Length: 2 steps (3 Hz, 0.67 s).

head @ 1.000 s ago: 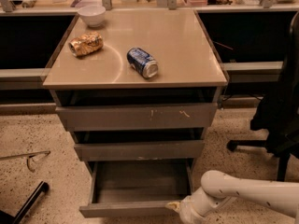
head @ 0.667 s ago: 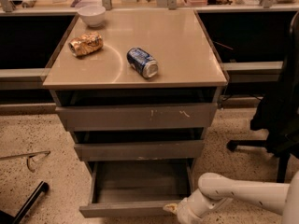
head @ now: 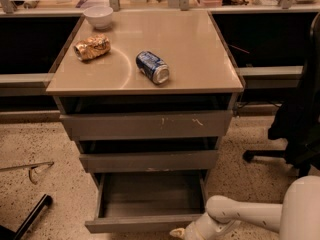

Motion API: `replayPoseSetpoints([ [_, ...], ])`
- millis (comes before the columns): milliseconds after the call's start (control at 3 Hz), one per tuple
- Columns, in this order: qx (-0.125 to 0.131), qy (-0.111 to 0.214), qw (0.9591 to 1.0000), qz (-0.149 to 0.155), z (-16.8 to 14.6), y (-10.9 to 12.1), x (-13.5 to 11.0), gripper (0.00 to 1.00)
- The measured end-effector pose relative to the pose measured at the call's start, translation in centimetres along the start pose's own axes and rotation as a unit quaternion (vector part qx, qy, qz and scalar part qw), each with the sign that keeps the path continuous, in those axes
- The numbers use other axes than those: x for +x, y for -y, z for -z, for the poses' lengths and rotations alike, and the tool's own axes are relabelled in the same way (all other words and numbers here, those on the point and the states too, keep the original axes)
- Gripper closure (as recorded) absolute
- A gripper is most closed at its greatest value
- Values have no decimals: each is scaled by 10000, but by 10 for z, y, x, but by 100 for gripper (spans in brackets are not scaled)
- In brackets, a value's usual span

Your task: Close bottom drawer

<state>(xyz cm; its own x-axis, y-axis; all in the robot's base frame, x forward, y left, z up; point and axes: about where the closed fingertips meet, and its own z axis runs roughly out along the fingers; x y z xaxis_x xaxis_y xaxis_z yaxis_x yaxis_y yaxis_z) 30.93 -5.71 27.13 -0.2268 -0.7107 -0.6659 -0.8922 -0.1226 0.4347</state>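
Note:
The bottom drawer (head: 145,223) of the grey cabinet is pulled out toward me, its grey inside empty. Its plain front runs along the bottom of the view. My gripper (head: 177,232) sits at the right end of that front, low in the view, on the white arm (head: 240,216) that comes in from the right. Only the gripper's pale tip shows; the rest is cut off by the frame's bottom edge. The middle drawer (head: 149,160) and the scratched top drawer (head: 147,125) stand slightly out above it.
On the cabinet top (head: 200,59) lie a blue can (head: 153,67), a crumpled gold can (head: 92,47) and a white bowl (head: 98,16). A black office chair (head: 297,119) stands at the right. A dark pole (head: 30,218) lies on the speckled floor at the left.
My arm and gripper have shifted slightly left along the bottom drawer's front. The drawer looks equally far out.

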Motion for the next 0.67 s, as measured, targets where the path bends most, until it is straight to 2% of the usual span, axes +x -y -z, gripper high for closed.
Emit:
replayPoseSetpoints([
  [333, 0, 0, 10000, 0, 0, 0, 0, 0],
  [667, -8, 85, 9998, 154, -18, 28, -6, 0],
])
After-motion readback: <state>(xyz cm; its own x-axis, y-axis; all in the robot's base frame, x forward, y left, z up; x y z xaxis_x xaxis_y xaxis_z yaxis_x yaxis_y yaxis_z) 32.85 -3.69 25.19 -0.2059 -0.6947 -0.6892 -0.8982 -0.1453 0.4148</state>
